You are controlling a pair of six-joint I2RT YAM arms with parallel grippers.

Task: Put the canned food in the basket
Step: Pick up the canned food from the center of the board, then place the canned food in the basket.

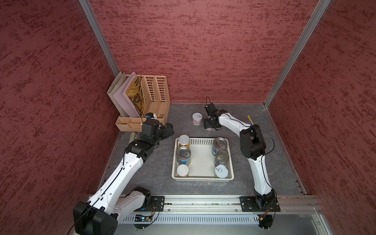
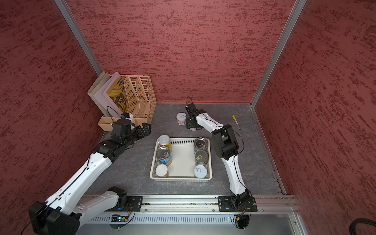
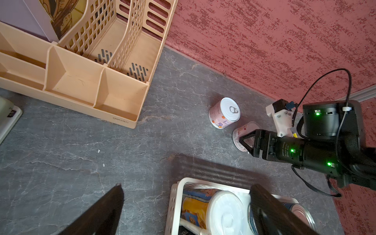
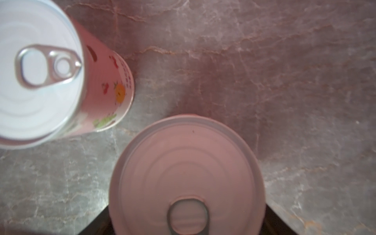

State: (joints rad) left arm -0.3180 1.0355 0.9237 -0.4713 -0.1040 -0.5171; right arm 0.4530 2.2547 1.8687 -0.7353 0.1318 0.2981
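Closest to the right wrist camera is the ribbed white lid of the gripped pink can [image 4: 187, 173], pull-ring showing. The right gripper [image 1: 210, 127] has a dark finger against each side of it and is closed on the can, which stands upright on the grey marble-patterned table [image 1: 154, 166]. The left wrist view shows a barcode on its label, but no words can be read.

Just beside it, apart, stands the loose pink can [image 4: 40, 71]. It has the same white pull-tab lid, and its label carries cherries, an orange fruit and print too fine to read.

In both top views the basket [image 1: 203, 179], white perforated plastic with a smooth floor, sits mid-table. The loose pink can is at its 12 o'clock and the gripped one near 1 o'clock. Inside, the nine-o'clock row [image 1: 183, 154] holds three upright cans with white or silver tops and yellow and blue labels. The three-o'clock row [image 1: 221, 157] holds three more, with silver or pale tops.

The left gripper [image 3: 186, 185] hangs at the basket's 10 o'clock corner, fingers spread wide and holding nothing.

The beige slotted file organizer [image 3: 122, 101], at 10 o'clock, bears an embossed "deli" seen right way up. A yellow-capped pen [image 1: 250, 119] lies at 2 o'clock.
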